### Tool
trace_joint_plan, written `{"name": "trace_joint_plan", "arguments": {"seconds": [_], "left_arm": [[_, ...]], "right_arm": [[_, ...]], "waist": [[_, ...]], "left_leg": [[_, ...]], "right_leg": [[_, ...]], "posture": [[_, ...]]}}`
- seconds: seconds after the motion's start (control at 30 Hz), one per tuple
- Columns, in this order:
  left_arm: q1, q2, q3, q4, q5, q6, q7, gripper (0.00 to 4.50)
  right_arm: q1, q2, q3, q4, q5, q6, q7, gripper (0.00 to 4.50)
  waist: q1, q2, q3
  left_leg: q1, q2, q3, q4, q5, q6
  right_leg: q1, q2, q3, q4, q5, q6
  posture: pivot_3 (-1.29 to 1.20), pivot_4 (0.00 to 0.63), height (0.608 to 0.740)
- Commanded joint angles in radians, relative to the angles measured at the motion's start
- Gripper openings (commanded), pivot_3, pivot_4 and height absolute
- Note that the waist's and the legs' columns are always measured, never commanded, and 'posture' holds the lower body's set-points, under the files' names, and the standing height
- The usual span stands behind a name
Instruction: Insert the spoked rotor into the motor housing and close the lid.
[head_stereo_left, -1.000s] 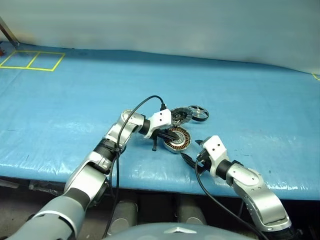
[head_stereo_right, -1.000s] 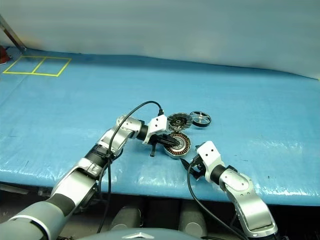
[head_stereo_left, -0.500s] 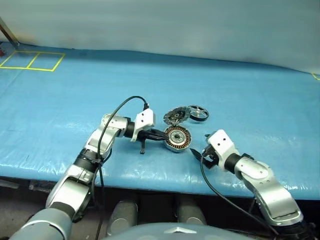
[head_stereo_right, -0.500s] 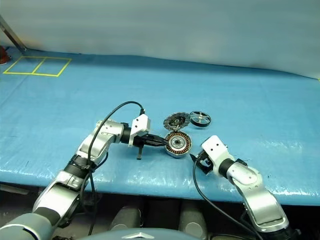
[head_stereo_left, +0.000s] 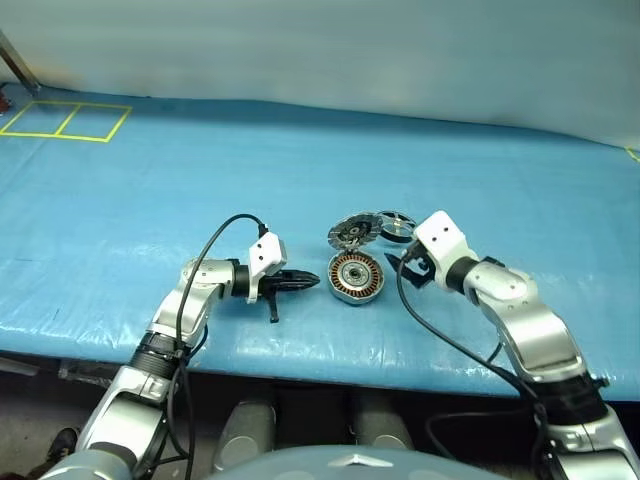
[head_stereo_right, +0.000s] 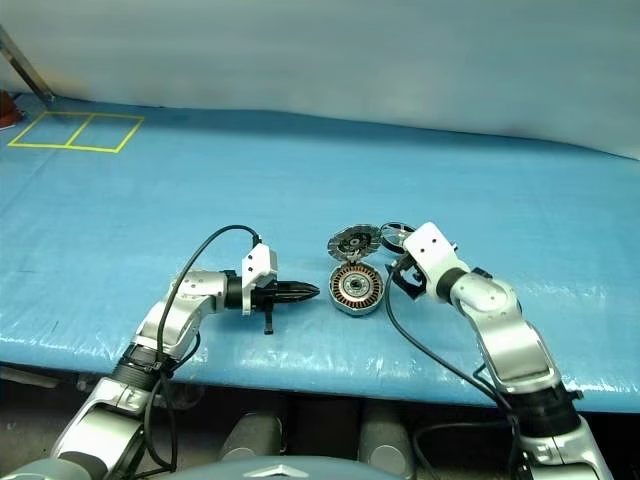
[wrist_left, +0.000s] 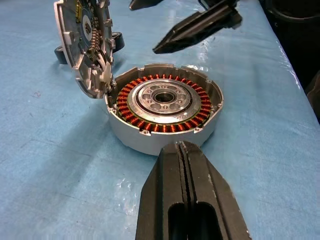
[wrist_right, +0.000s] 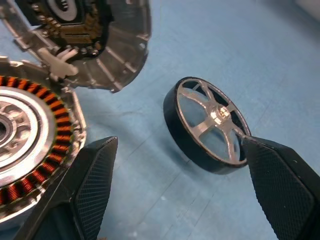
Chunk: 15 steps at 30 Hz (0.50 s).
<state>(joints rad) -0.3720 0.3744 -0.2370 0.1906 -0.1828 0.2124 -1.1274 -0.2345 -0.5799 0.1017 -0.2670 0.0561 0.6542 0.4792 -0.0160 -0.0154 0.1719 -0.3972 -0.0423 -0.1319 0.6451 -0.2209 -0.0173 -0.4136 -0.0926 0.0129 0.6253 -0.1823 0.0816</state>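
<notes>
Right pincer (wrist_right: 175, 195) spread near spoked rotor (wrist_right: 207, 125), lid (wrist_right: 100, 45) leaning on motor housing (wrist_right: 30, 145)

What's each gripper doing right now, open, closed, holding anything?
Left gripper: closed, empty, beside the motor housing.
Right gripper: open, empty, fingers short of the spoked rotor, not gripping it.

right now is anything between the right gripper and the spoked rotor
Nothing visible. The open right gripper points straight at the spoked rotor, which lies on bare blue table cover beyond the spread fingers. The lid and motor housing sit off to one side.
</notes>
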Motion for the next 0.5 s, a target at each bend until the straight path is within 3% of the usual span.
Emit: {"name": "trace_joint_plan", "arguments": {"seconds": [0.03,0.23,0.5], "left_arm": [[0.015,-0.014,0.028,-0.048,-0.034,-0.019,0.031,0.03],[0.039,-0.016,0.034,-0.063,-0.046,-0.024,0.05,0.03],[0.058,-0.01,0.036,-0.065,-0.041,-0.033,0.072,0.03]], "right_arm": [[-0.123,0.01,0.016,0.104,-0.042,-0.02,-0.014,4.19],[-0.279,0.035,0.026,0.298,-0.067,-0.039,-0.01,4.19],[-0.341,0.049,0.033,0.431,-0.064,-0.038,0.022,4.19]], "waist": [[0.0,0.001,0.0],[-0.004,0.001,0.0],[-0.008,0.001,0.001]], "left_leg": [[0.0,0.0,0.0,0.0,0.0,0.0],[0.0,0.0,0.0,-0.001,0.0,0.0],[0.0,0.0,0.0,-0.001,0.0,0.0]], "right_leg": [[0.0,0.0,0.0,0.0,0.0,0.0],[0.0,0.0,0.0,0.0,0.0,0.0],[0.0,0.0,0.0,0.0,0.0,0.0]], "posture": [[0.0,0.15,0.74],[0.0,0.15,0.74],[0.0,0.15,0.74]]}}
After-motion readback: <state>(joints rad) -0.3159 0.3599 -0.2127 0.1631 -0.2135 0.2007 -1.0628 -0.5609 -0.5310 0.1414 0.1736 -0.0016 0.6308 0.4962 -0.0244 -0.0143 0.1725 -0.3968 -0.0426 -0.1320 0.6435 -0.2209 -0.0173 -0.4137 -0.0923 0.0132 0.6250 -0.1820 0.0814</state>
